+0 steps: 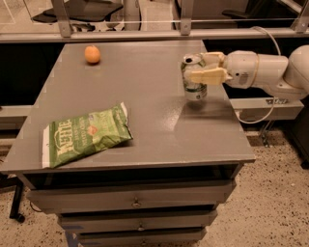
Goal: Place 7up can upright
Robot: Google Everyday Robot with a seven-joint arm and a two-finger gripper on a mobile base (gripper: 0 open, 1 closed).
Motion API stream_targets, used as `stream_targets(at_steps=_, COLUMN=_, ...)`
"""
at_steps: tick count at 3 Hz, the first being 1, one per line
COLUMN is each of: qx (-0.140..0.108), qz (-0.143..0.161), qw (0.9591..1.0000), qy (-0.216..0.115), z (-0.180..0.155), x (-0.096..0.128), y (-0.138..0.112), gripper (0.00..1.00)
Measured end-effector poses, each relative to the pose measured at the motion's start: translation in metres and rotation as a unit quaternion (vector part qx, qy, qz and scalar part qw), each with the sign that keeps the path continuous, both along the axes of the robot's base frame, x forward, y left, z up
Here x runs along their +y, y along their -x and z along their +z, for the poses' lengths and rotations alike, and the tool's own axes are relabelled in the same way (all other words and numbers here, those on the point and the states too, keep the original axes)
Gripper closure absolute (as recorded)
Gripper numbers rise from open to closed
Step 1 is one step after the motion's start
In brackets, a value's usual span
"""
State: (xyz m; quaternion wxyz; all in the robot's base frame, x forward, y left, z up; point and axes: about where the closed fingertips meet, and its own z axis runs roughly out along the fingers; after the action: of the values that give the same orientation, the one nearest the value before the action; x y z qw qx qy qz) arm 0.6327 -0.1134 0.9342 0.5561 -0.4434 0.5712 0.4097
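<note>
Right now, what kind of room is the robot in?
Probably an office or lab: office chairs in the background, a grey table over drawers, a speckled floor. The gripper holds the 7up can at the table's edge nearest the arm.

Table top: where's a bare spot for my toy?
The middle of the table is bare, between the orange, the chip bag and the 7up can. Front right corner too. Crowded at the right edge, where the gripper holds the can.

At the table's [145, 96] right, claw [200, 67] clasps upright 7up can [193, 86]; chip bag [87, 135] front-left.
</note>
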Motion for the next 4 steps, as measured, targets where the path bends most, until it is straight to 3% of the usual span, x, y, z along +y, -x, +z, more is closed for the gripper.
stream_targets(at_steps=1, qx=-0.004, qz=-0.005, qw=0.9994, qy=-0.033, z=-0.013, x=-0.018, y=0.005, gripper=1.0)
stream_targets(at_steps=3, qx=-0.045, qz=0.012, qw=0.9969, qy=-0.063, z=-0.018, x=-0.035, y=0.028, gripper=0.59)
stream_targets(at_steps=4, qx=-0.048, qz=0.015, qw=0.9967, qy=-0.063, z=-0.019, x=-0.045, y=0.045, gripper=0.36)
